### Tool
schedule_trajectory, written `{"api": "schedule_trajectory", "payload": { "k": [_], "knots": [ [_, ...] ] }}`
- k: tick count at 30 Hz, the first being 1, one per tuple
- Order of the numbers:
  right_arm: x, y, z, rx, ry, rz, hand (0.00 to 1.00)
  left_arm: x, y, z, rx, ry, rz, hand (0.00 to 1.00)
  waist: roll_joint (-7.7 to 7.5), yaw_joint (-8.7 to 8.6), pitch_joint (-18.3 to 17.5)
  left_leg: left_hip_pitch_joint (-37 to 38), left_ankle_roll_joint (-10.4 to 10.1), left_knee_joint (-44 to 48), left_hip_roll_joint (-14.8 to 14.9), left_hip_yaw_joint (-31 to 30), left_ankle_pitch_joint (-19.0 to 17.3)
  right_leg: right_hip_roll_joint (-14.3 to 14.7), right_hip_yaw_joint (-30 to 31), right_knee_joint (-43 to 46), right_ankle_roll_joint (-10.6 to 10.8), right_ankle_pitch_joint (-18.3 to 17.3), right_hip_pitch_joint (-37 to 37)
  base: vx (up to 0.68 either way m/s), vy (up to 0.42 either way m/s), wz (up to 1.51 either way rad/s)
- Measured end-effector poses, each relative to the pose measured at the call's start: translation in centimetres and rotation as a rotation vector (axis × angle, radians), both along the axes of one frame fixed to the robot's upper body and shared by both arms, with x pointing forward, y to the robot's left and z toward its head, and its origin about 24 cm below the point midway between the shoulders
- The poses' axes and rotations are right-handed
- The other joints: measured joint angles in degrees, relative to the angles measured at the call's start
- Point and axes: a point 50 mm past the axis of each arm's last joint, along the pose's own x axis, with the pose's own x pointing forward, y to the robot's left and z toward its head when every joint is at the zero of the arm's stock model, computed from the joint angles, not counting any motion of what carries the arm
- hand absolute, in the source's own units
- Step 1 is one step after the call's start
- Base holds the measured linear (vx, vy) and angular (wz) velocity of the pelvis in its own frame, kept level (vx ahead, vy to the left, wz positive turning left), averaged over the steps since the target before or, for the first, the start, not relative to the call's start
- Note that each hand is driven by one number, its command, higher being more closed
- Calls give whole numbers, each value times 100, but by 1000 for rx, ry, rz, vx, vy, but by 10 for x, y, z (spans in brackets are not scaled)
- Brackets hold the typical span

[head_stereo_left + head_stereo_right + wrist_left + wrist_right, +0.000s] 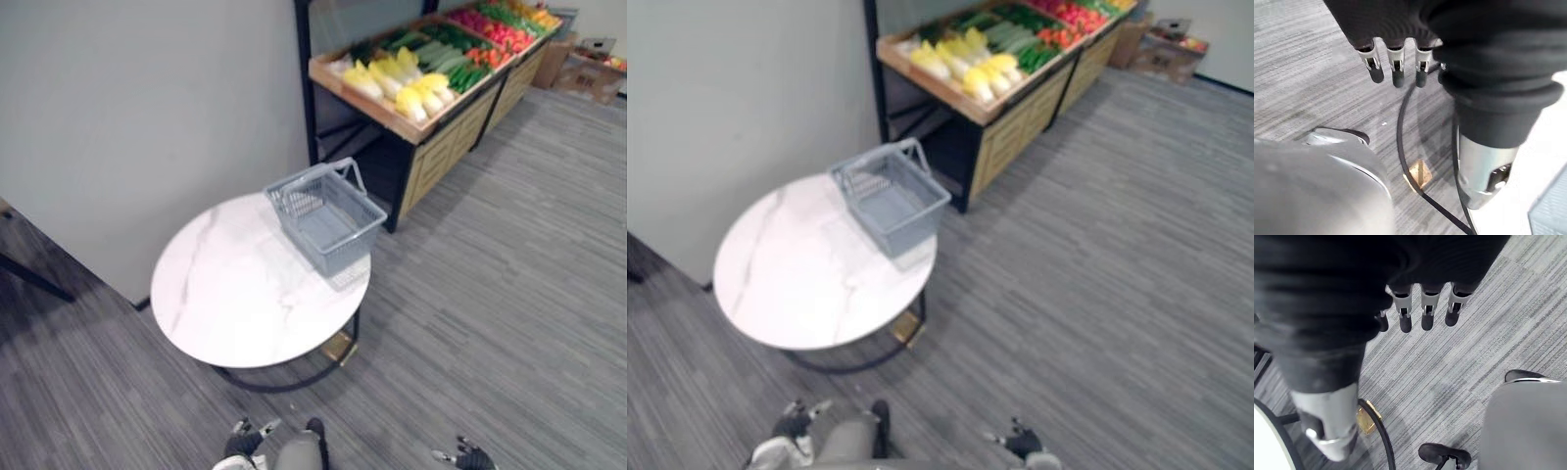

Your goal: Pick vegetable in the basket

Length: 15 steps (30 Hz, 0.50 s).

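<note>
A grey plastic basket stands with nothing in it on the far right part of a round white marble table, its handle raised. Behind it, a wooden produce stand holds yellow-white cabbages, green vegetables and red ones. My left hand hangs low beside me, well short of the table, fingers straight and holding nothing. My right hand hangs the same way over the carpet, also open and bare. Both hands, left and right, sit at the lower edge of the eye views.
A grey wall runs behind the table on the left. The table stands on a black ring frame with a brass foot. Cardboard boxes sit on the floor at the far right. Grey carpet stretches to the right of the table toward the stand.
</note>
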Motion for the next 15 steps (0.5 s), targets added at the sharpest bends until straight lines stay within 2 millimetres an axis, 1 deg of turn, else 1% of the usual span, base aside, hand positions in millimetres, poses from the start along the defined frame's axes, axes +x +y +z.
{"api": "schedule_trajectory", "payload": {
  "k": [1, 2, 3, 4, 5, 6, 7, 8, 9, 10, 11, 12, 13, 14, 15],
  "knots": [
    [1, 2, 0, 4, 0, 15, 0, -5, 1, -1, 1, 18, 11, 0, -79, 19, -24, 223, 87, -109, -4, 213, -76, -123, 205, 380, 0, 3, -141, 321, 141, -40],
    [4, 4, 1, 3, -8, 43, 0, -9, 4, -2, 4, 35, 14, 0, -86, 56, -26, 430, 127, -268, -10, 356, -111, -190, 249, 825, -27, 82, -319, 354, 149, -76],
    [13, 9, 2, 3, -22, 98, 0, -19, 3, -4, -3, 62, 22, 0, -58, 177, -8, 770, 133, -562, 49, 561, -121, -266, 219, 1682, 192, 371, -724, 272, 107, -86],
    [16, 13, 2, 9, -23, 128, 0, -22, 3, -4, -2, 65, 22, 0, -50, 228, -10, 943, 136, -696, 99, 690, -123, -322, 146, 2167, 524, 618, -1021, 247, 115, -88],
    [18, 19, 3, 22, -30, 166, 0, -31, 3, -4, 2, 69, 7, 0, 16, 212, -22, 1174, 188, -832, 197, 780, -160, -399, -58, 3030, 805, 1305, -1456, 251, 64, -43],
    [23, 21, 5, 24, -54, 172, 0, -32, -2, -4, -3, 62, -25, 0, 79, 122, 21, 1294, 240, -856, 299, 773, -208, -446, -175, 3739, 972, 1624, -1715, 258, 40, -17],
    [27, 21, 6, 23, -69, 176, 0, -30, -2, -3, 2, 52, -52, 0, 63, 104, 77, 1437, 257, -846, 370, 765, -240, -455, -237, 4595, 946, 1604, -2038, 262, -27, 13],
    [29, 18, 8, 16, -87, 174, 0, -30, -4, -2, 0, 46, -71, 0, 79, 95, 99, 1608, 257, -855, 459, 659, -241, -427, -418, 5549, 878, 1505, -2378, 240, -65, 25],
    [31, 14, 11, 4, -112, 171, 0, -29, -5, -1, -5, 37, -90, 0, 120, 61, 120, 1765, 256, -867, 551, 551, -241, -475, -642, 6147, 749, 1417, -2568, 223, -76, 37],
    [30, 11, 12, -1, -118, 164, 0, -28, -5, -1, -7, 32, -98, 0, 143, 46, 126, 1789, 256, -871, 585, 454, -241, -534, -729, 6299, 680, 1377, -2641, 165, -106, 62],
    [32, 7, 15, -12, -145, 152, 0, -26, -6, 0, -9, 21, -106, 0, 150, -18, 125, 1842, 251, -883, 605, 287, -244, -760, -852, 6410, 488, 1278, -2778, 144, -142, 78],
    [32, 2, 17, -23, -155, 139, 0, -23, -6, 1, -8, 6, -110, 0, 157, -61, 130, 1851, 140, -918, 632, 93, -312, -981, -856, 6217, 293, 1178, -2902, 154, -223, 81],
    [33, -1, 17, -26, -156, 126, 0, -22, -6, 2, -7, -1, -111, 0, 170, -65, 138, 1846, 40, -934, 665, -11, -378, -1064, -837, 6025, 223, 1133, -2938, 118, -231, 63],
    [31, -2, 17, -26, -154, 104, 0, -21, -4, 2, -1, -1, -111, 0, 152, -24, 179, 1838, -93, -898, 717, -135, -447, -1202, -748, 5329, 125, 1026, -2943, 65, -226, 35],
    [31, -4, 16, -29, -153, 91, 0, -21, -4, 2, 0, -1, -110, 0, 162, -16, 184, 1837, -130, -872, 776, -172, -505, -1252, -758, 4771, 113, 1018, -2875, 37, -271, 25]
  ]
}}
